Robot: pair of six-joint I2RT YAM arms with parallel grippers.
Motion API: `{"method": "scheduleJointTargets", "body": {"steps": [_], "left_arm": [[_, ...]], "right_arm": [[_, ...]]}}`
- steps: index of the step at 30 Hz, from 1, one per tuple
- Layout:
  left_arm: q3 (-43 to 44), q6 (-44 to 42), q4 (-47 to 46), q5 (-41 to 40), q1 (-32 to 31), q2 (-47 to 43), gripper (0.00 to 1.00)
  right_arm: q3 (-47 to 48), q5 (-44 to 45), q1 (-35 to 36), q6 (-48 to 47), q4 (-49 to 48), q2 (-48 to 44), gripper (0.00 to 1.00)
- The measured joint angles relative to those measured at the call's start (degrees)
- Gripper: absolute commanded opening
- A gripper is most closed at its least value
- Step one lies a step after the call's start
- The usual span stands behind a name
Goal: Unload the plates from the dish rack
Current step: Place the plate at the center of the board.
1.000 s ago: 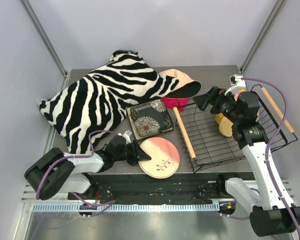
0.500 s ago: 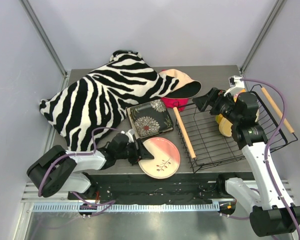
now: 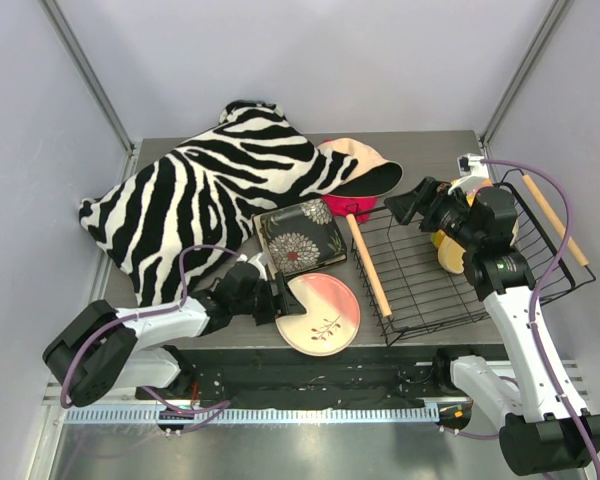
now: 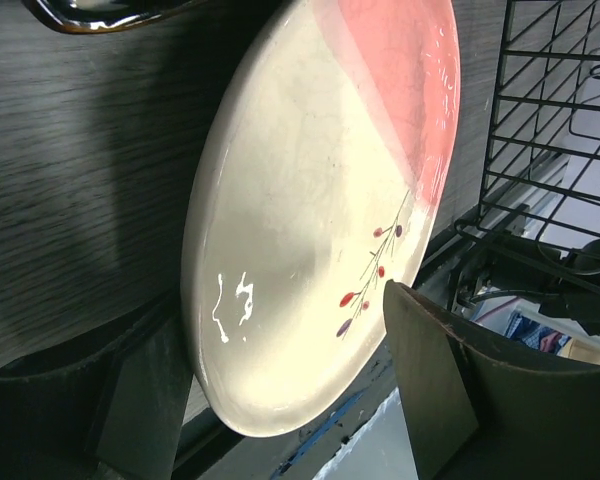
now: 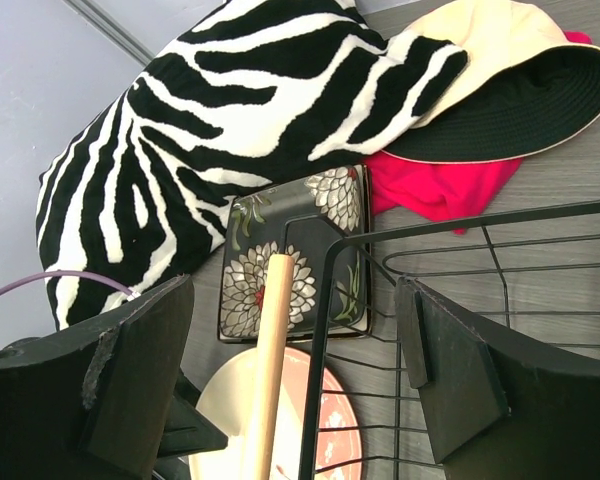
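The black wire dish rack (image 3: 420,292) stands at the right. A yellowish plate (image 3: 448,254) stands in it, partly hidden by my right arm. The round pink-cream plate (image 3: 322,314) lies on the table left of the rack, and the dark square flower plate (image 3: 298,238) lies behind it. My left gripper (image 3: 283,298) is open at the round plate's left rim. In the left wrist view the plate's edge (image 4: 310,200) sits between the open fingers (image 4: 432,392) with a gap. My right gripper (image 3: 412,204) is open and empty above the rack's far left corner (image 5: 325,300).
A zebra-striped cushion (image 3: 190,195) fills the back left. The peach floppy hat (image 3: 365,165) and a red cloth (image 3: 348,208) lie behind the rack. The rack's wooden handles (image 3: 368,268) (image 3: 552,220) run along its left and right sides. The table's front edge is just below the round plate.
My left gripper has opened wider, so the round plate's rim now lies between its fingers. The right arm has barely moved.
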State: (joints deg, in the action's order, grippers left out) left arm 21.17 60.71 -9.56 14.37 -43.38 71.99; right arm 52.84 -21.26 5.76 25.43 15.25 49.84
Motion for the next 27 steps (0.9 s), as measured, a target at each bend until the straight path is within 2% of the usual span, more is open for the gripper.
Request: {"method": "scheduleJointTargets", "body": {"steps": [16, 27], "left_arm": [[0.6, -1.2, 4.6, -5.1, -0.1, -2.7, 0.80], [0.6, -1.8, 6.3, -7.8, -0.1, -2.9, 0.61]], "right_arm": [[-0.4, -0.6, 0.0, 0.4, 0.0, 0.0, 0.90], [-0.4, -1.0, 0.0, 0.7, 0.0, 0.0, 0.90]]}}
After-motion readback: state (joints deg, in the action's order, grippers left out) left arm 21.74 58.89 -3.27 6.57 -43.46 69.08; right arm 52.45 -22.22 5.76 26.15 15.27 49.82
